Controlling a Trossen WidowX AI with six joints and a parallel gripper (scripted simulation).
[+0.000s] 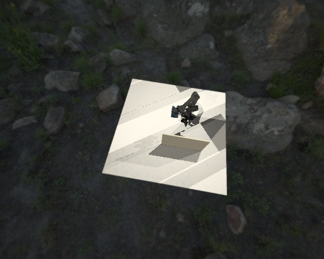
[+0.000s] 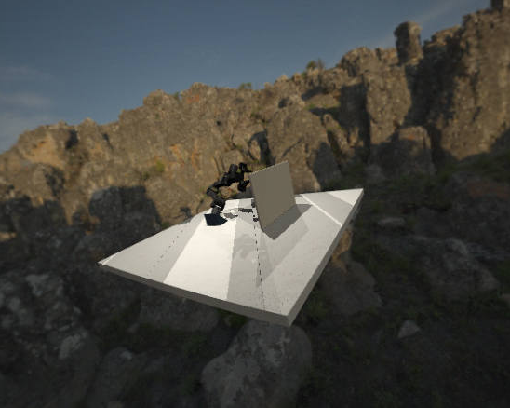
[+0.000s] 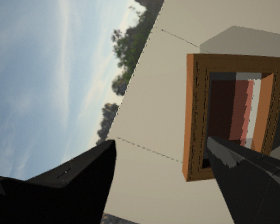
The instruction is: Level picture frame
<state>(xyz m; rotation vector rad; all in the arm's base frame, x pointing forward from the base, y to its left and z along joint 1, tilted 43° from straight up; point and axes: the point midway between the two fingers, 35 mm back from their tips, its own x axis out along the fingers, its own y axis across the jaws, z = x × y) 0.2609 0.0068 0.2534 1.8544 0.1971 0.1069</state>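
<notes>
The picture frame (image 3: 236,63) has an orange-brown border around a dark red, pink and white picture, at the right of the wrist view. It is on the beige upright wall (image 1: 185,142) (image 2: 274,196) (image 3: 153,95). My gripper (image 3: 161,145) (image 2: 247,177) is open and empty, in front of the wall. In the wrist view its right finger covers the frame's lower part and its left finger lies over the wall's edge. I cannot tell whether they touch. The screw and the notched strip are hidden. The view is rolled, so I cannot tell the frame's tilt.
The wall stands on a pale square table (image 1: 128,165) (image 2: 197,275). The arm's blue base (image 1: 174,115) (image 2: 215,220) sits behind it, on the frame's side. The wall's top edge shows left of the frame in the wrist view. Shadows cross the wall and table. Rocks lie around the table.
</notes>
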